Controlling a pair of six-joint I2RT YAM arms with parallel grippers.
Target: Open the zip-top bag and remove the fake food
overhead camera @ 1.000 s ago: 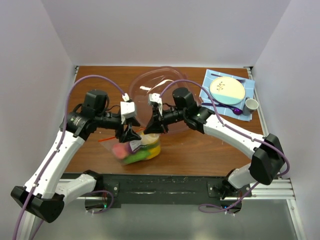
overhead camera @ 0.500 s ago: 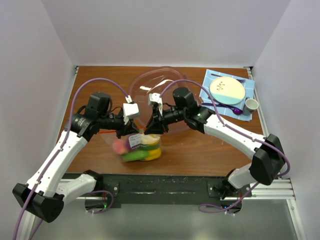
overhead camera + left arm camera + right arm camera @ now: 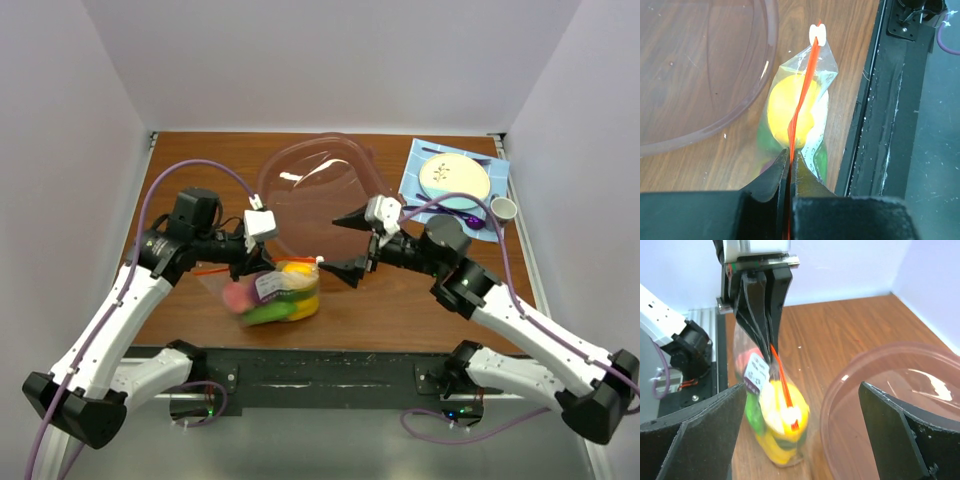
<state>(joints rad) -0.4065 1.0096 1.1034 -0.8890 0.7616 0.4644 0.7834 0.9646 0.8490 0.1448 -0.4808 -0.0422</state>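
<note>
The zip-top bag [image 3: 278,296] is held upright over the wooden table near its front edge, zipped, with the fake food [image 3: 298,302] inside: yellow, pink and green pieces. My left gripper [image 3: 256,263] is shut on the bag's orange-red zip strip [image 3: 801,95]; its jaws pinch the strip near its middle in the left wrist view. The white slider [image 3: 817,35] sits at the strip's far end. My right gripper [image 3: 349,247] hovers open just right of the bag, holding nothing. In the right wrist view the bag [image 3: 776,432] stands between and beyond the wide-spread fingers [image 3: 695,435].
A large clear pinkish bowl [image 3: 312,190] stands just behind the bag and between the arms. At the back right a blue mat [image 3: 418,160] carries a plate [image 3: 455,178], a white cup [image 3: 502,209] and a purple spoon [image 3: 470,222]. The table's black front rail [image 3: 890,125] runs close by the bag.
My left gripper closed on the zip strip. My right gripper let go of the bag's end, opened wide and drew back to the right.
</note>
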